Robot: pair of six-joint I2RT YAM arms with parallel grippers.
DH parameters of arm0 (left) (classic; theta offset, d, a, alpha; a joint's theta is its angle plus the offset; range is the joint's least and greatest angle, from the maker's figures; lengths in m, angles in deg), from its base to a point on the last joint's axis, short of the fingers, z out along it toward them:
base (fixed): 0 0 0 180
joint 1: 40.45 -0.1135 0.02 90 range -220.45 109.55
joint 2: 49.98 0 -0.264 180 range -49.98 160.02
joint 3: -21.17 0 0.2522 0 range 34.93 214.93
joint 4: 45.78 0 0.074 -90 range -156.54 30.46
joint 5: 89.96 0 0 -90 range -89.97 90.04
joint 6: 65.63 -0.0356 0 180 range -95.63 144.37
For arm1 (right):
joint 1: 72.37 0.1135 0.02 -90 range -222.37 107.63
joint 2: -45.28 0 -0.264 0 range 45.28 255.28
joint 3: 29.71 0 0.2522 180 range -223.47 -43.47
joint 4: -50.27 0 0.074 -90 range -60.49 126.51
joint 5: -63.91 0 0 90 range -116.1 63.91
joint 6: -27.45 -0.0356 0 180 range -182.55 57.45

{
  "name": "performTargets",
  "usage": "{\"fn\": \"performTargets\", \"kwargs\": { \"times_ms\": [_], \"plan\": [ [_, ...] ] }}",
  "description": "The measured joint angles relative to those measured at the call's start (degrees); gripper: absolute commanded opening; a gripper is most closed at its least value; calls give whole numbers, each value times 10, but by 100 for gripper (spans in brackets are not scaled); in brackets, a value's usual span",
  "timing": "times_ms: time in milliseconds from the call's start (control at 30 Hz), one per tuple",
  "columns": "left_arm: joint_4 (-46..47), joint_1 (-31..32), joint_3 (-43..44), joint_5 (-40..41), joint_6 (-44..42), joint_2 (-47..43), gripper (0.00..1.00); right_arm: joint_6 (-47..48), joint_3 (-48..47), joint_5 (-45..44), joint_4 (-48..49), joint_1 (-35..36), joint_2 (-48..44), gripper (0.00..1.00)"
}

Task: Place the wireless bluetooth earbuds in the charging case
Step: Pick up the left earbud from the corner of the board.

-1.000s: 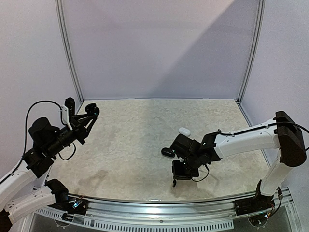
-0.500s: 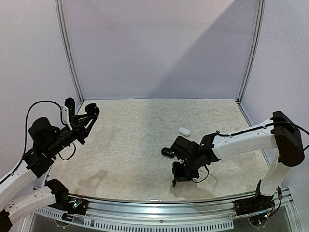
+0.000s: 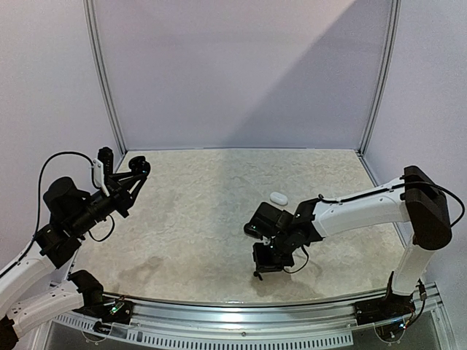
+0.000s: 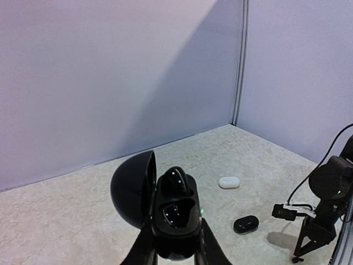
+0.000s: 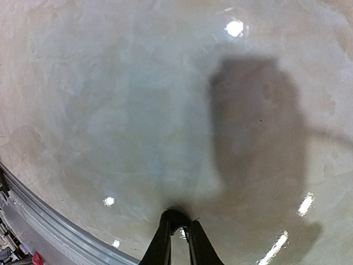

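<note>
My left gripper (image 4: 175, 234) (image 3: 140, 170) is shut on an open black charging case (image 4: 175, 212) and holds it up at the left, lid (image 4: 132, 190) swung left. One glossy black earbud (image 4: 175, 179) sits in its upper well; the lower well (image 4: 175, 211) looks dark and empty. My right gripper (image 5: 177, 216) (image 3: 257, 272) points down just above the table's near middle. Its fingers are pinched on a tiny dark thing at the tips, seemingly a black earbud (image 5: 175, 212). No white earbuds show.
A closed white case (image 3: 278, 197) (image 4: 229, 182) and a closed black case (image 3: 253, 230) (image 4: 246, 223) lie on the beige table behind the right gripper. The right arm (image 4: 328, 187) shows at the left wrist view's right edge. A metal rail (image 3: 241, 310) runs along the near edge.
My right gripper has shifted a little to the left, staying low over the table. The left arm and its case have not moved.
</note>
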Motion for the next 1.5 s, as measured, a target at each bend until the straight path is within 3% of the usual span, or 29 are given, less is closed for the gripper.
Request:
{"fn": "performTargets", "kwargs": {
  "times_ms": [233,433,733,967,1500],
  "plan": [
    [0,0,0,0,0,0,0,21,-33,3,-9,2,4,14],
    [0,0,0,0,-2,0,0,45,-39,3,-25,3,17,32],
    [0,0,0,0,-2,0,0,89,-102,-3,-74,12,63,40],
    [0,0,0,0,-2,-1,0,122,-146,-24,-125,25,98,40],
    [-2,0,0,0,-2,-5,0,184,-217,-78,-221,43,148,27]
  ]
}}
